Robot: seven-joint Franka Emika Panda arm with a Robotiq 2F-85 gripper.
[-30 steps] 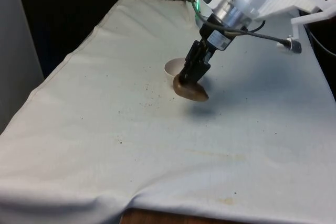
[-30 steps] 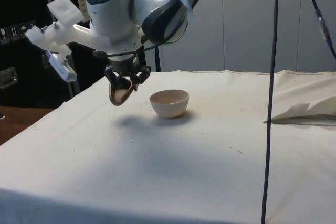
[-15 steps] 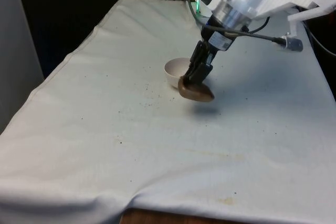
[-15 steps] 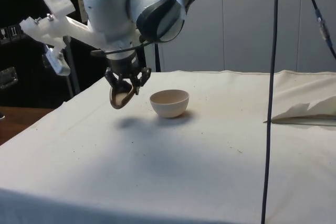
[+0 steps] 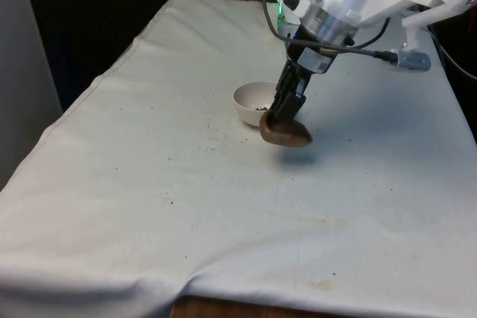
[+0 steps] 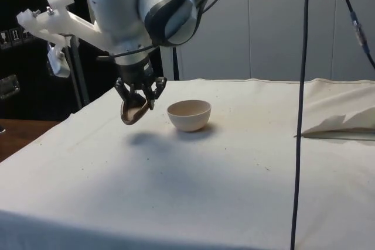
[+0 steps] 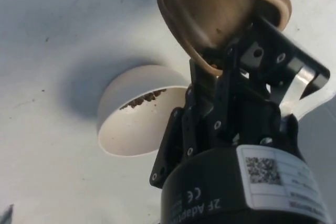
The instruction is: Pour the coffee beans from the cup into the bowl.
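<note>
**Tipped cup held beside the bowl**

In the front view we see the gripper (image 5: 284, 118) clamped on the rim of a brown cup (image 5: 286, 133), which hangs tilted just above the white cloth (image 5: 149, 184). The white bowl (image 5: 254, 102) sits at about ten o'clock from the cup, just beside it, with a few coffee beans (image 5: 261, 108) dark against its inside. Small dark specks (image 5: 211, 137) are scattered on the cloth at about eight o'clock from the bowl.

From the side view, we find the gripper (image 6: 136, 99) with its fingers closed on the cup (image 6: 132, 112), which is tipped over and clear of the table. The bowl (image 6: 188, 115) stands upright at three o'clock from the cup, near but apart.

In the wrist view we look into the cup (image 7: 210, 9); its inside looks nearly bare, and the fingers (image 7: 220, 85) pinch its rim. The bowl (image 7: 137, 114) lies beside the gripper (image 7: 239, 51), with beans (image 7: 142, 99) gathered along one inner wall.
</note>
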